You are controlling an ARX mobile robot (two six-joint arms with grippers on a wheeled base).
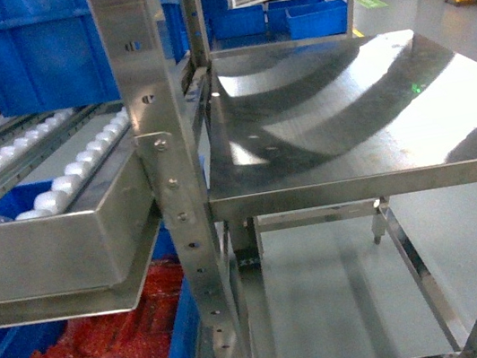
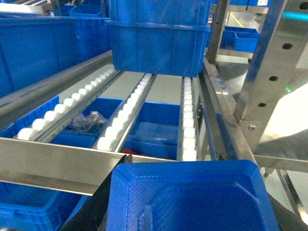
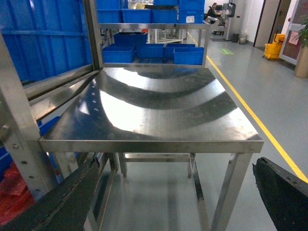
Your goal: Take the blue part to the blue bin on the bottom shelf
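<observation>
**One part in hand, drop not yet made**

One blue part (image 2: 192,192) seems to be picked already. In the left wrist view it fills the bottom of the frame, pinched by the left gripper (image 2: 190,216) between dark fingers (image 2: 91,211). It is so close to the camera that its full shape is not clear. It hangs just in front of the shelf (image 2: 57,161) rail and has not reached the blue bin (image 2: 159,48), which stands below the rollers at the lower left of that frame. By my reading, the carry and the release are left to do.

The right gripper (image 3: 177,166) is empty, fingers spread wide, low in front of the bare steel desk (image 3: 154,106).

The roller lane between front rail and the other blue bin, back on the rollers, is open. The rack post (image 2: 274,57) stands close at the right. That bin's top edge is out of frame, so I cannot tell how much clearance there is above it. Below the shelf, at the lower left of the head view, lies a crate (image 1: 188,332) of red bagged pieces, which is not the target.
</observation>
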